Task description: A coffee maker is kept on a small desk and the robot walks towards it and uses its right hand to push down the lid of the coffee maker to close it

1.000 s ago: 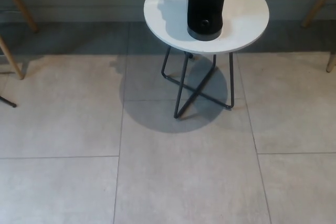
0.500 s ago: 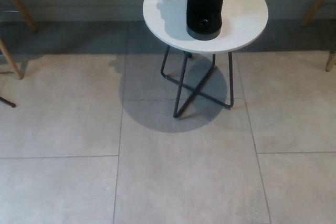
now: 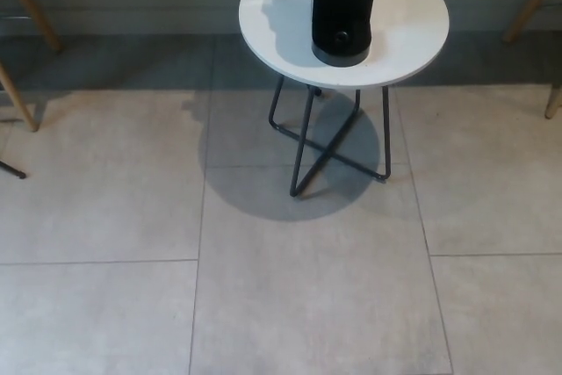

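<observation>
A black coffee maker [image 3: 342,10] is standing near the front of a small round white tabletop [image 3: 408,28], its lid cut off above the frame, while neither robot hand is showing, so the fingers' state cannot be told.

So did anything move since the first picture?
Nothing on its own. The whole view slid a tiny bit left, so that is the camera moving. The coffee maker sits in the same spot on the table, and no hand shows.
</observation>
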Available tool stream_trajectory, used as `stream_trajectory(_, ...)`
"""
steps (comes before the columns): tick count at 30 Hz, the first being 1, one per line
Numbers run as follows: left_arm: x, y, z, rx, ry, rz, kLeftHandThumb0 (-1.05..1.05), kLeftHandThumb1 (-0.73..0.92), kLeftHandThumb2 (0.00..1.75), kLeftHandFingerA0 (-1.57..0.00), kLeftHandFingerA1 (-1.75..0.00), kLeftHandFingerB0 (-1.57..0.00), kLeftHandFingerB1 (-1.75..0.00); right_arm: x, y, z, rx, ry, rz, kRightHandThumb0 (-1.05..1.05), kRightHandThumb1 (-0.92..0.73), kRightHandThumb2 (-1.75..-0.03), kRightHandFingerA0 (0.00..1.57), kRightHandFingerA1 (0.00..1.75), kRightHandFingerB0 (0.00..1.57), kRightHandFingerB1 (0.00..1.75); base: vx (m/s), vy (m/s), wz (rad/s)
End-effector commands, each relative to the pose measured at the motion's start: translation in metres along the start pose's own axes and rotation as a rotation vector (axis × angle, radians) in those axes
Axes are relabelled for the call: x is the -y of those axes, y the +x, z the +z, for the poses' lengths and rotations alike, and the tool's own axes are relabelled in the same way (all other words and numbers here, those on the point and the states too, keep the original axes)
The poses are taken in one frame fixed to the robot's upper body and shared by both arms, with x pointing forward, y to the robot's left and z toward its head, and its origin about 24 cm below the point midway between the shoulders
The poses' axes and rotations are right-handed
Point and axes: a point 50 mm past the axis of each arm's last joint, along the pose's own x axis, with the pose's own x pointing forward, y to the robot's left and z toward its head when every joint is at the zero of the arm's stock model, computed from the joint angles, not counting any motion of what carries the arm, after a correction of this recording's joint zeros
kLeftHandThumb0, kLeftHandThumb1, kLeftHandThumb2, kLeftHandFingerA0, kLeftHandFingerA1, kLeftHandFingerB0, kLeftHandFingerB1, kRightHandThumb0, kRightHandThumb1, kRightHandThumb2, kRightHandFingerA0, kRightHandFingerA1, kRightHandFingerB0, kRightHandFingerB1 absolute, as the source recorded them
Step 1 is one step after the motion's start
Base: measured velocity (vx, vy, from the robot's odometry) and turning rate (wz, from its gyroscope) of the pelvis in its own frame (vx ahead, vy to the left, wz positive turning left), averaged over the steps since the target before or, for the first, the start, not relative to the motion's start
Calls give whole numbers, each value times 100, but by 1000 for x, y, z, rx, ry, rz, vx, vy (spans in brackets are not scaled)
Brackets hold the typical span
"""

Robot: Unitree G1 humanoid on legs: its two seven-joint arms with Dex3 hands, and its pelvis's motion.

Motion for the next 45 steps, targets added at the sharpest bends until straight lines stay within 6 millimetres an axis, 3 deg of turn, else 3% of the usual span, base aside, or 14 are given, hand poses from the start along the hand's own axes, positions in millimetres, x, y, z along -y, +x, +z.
stream_trajectory(1, -4, 0, 7, 51, -5, 0, -73, 45, 84, -10, -51, -19, -43, 9, -1, 3, 13, -21, 1, -83, -68, -61, 8, 34, 0, 23, 0, 0, 0)
stream_trajectory(3, -4, 0, 7, 51, -5, 0, -73, 45, 84, -10, -51, -19, -43, 9, -1, 3, 14, -21, 2, -83, -68, -61, 8, 34, 0, 23, 0, 0, 0)
stream_trajectory(4, -5, -1, 3, 39, 10, -6, -73, 46, 83, -9, -50, -16, -42, 10, 1, 7, 26, -43, 5, -87, -55, -96, 6, 34, 1, 16, 0, 0, 0)
stream_trajectory(11, -5, -3, -1, 36, 6, -29, -38, 23, 89, -3, -53, 0, -49, 11, 1, 8, 27, -33, 5, -87, -55, -94, 8, 29, 6, 14, 0, 0, 0)
stream_trajectory(12, -6, -3, -1, 26, 40, -32, -75, 45, 88, -10, -52, -3, -38, 11, 2, 9, 26, -28, 6, -79, -48, -94, 2, 20, 0, 23, 0, 0, 0)
stream_trajectory(16, -9, -3, -3, -7, 93, -28, -74, 45, 87, -9, -51, -4, -38, 11, 4, 10, 18, 0, 7, -81, -46, -89, 0, 12, 0, 16, 74, -18, 48)
stream_trajectory(17, -9, -3, -3, -10, 96, -26, -38, 17, 85, -2, -53, 0, -50, 11, 4, 10, 15, 3, 10, -80, -45, -89, 0, 11, 0, 17, -61, -31, 44)
stream_trajectory(18, -9, -3, -4, -11, 96, -26, -76, 51, 56, -8, -42, -13, -28, 11, 4, 10, 13, 8, 12, -78, -42, -89, 0, 10, 0, 18, -73, -17, -10)
stream_trajectory(23, -9, -3, -5, -18, 97, -27, -69, 41, 84, -2, -40, -9, -30, 11, 4, 11, 26, 10, 20, -75, -40, -89, 0, 11, 0, 17, 15, 42, -4)
stream_trajectory(28, -9, -4, -9, -33, 114, -32, -64, 35, 82, -3, -32, -2, -24, 8, 0, 10, 22, 2, 44, -69, -37, -85, 0, 18, 0, 23, 206, 298, -11)
stream_trajectory(29, -9, -4, -9, -37, 114, -31, -73, 47, 54, -2, -38, -3, -29, 8, 0, 10, 20, -5, 43, -78, -47, -54, 0, 25, 0, 19, 388, 432, -9)
stream_trajectory(31, -10, -4, -10, -44, 123, -27, -64, 36, 83, 0, -32, -2, -21, 8, 1, 8, 8, -3, 38, -82, -36, -76, 3, 17, 0, 17, 255, 251, 9)
stream_trajectory(39, -11, -6, -14, -54, 121, -39, -64, 36, 83, -3, -36, -4, -23, 9, 1, 7, 0, -8, 39, -72, -38, -88, 0, 17, 0, 23, 243, -2, 7)
stream_trajectory(45, -10, -6, -19, -79, 117, -25, -76, 46, 55, -3, -36, -5, -27, 11, 4, 9, -5, -24, 34, -85, -51, -63, 0, 25, 0, 17, 290, -237, 18)
